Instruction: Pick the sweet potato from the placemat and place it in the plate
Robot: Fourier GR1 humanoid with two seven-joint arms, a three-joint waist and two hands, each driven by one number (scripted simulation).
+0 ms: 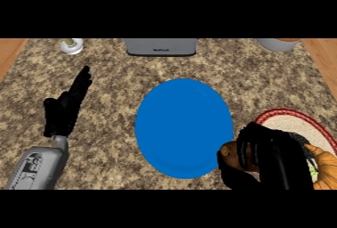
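Right robot hand (273,156) low at the view's right, fingers curled round the sweet potato (228,152). Potato mostly hidden under those dark fingers; only an orange-brown end poking out at the hand's left side, just beside the plate's right rim. Another orange patch showing at the hand's far right, near the picture's edge; cannot tell whether that belongs to the same potato. Hand and potato sitting over the near-left part of the placemat (289,116), a round cream mat with a red border, its upper arc visible above the fingers. Whether the potato rests on the mat or hangs just above it, cannot tell.

Just left of that, the plate (184,127): blue, plain, lying flat on the counter (118,58) in the middle of the view, nothing on it. Plate's right edge close to the mat's left edge, and close to the potato's exposed end.

Well apart, at the view's left, the left robot hand (66,107) on its grey forearm, open, fingers straight and pointing up the picture, holding nothing, resting clear of the plate.

Along the counter's far edge: a grey appliance (161,46) behind the plate, a small white object (71,45) at the far left, and a grey vessel (279,43) at the far right, cut off by the top. Counter speckled brown stone, wooden strips at both sides.
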